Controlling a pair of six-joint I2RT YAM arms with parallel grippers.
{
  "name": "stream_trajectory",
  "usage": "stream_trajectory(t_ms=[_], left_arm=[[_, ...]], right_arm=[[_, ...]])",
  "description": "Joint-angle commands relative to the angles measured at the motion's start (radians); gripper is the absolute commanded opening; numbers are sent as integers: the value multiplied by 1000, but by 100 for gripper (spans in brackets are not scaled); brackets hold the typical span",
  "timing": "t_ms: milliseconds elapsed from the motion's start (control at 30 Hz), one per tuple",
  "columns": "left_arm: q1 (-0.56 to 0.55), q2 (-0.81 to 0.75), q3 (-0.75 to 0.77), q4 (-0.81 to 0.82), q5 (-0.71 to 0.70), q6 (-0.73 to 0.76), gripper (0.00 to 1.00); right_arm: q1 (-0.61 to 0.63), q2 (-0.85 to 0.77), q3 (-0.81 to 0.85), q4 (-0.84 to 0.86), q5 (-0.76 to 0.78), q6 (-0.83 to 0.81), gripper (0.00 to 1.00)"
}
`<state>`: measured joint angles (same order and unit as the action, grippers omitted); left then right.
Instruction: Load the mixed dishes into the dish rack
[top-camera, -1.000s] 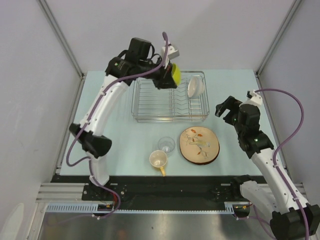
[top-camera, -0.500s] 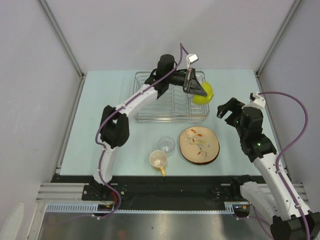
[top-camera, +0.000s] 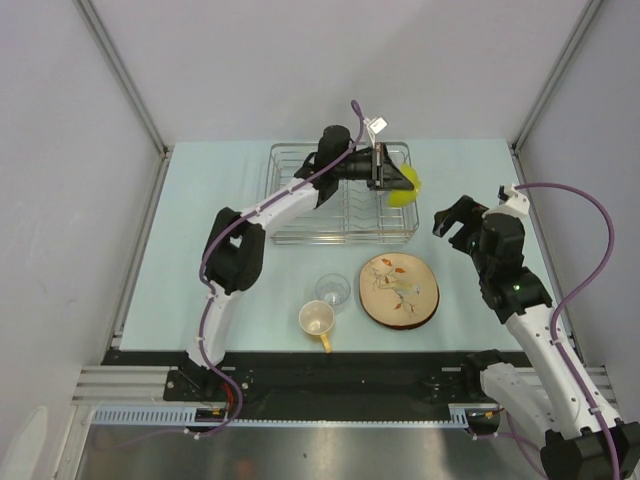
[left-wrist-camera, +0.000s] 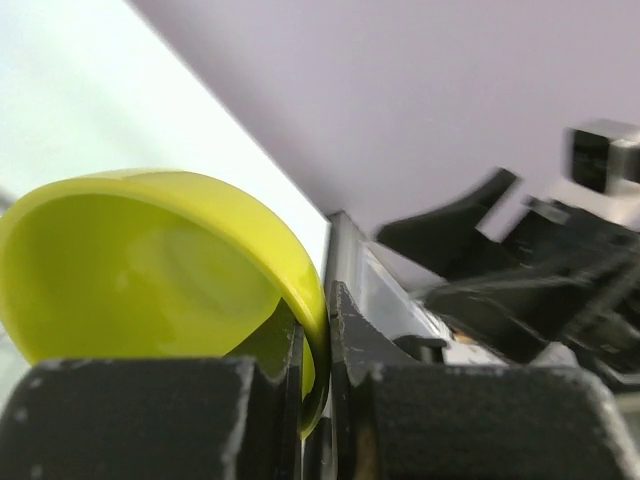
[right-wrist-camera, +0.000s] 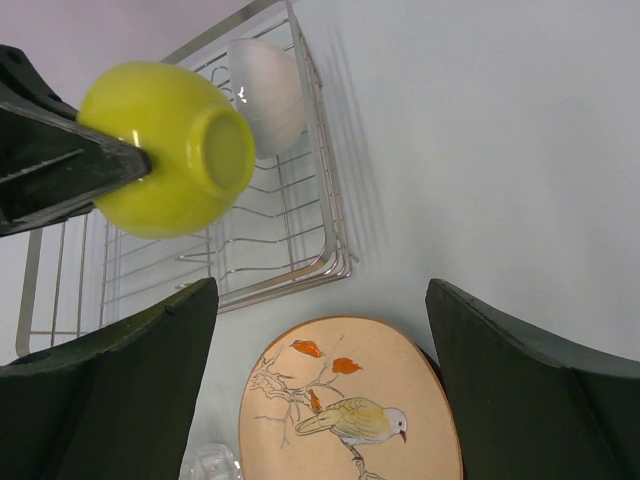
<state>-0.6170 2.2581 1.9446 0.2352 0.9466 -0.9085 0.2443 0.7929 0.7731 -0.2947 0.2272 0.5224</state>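
Pinches the green bowl (left-wrist-camera: 150, 270) by its rim in the left gripper (left-wrist-camera: 315, 330), one finger inside, one outside. Holds it tipped sideways, base pointing right, over the right edge of the rack (top-camera: 300, 215), just near of the white bowl (right-wrist-camera: 265, 95) leaning in the far-right corner. Leaves bare table (top-camera: 470, 170) right of that edge. Spreads the right gripper (right-wrist-camera: 325, 390) wide, empty, above the plate (top-camera: 400, 290). Shows glossy, plain lime.

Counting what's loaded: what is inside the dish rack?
One white bowl shows in the far right corner of the dish rack. The lime-green bowl hangs above it in the left gripper. The left arm covers some slots.
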Motion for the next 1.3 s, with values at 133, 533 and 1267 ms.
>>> stream_trajectory(t_ms=[133, 533, 1267], left_arm=[[-35, -63, -92, -72, -233, 169, 0], [-90, -26, -136, -54, -312, 237, 0], [-75, -130, -119, -146, -296, 329, 100]], right_arm=[[-2, -1, 0, 26, -6, 10, 90], [-2, -20, 2, 26, -14, 18, 91], [0, -40, 0, -7, -22, 28, 91]])
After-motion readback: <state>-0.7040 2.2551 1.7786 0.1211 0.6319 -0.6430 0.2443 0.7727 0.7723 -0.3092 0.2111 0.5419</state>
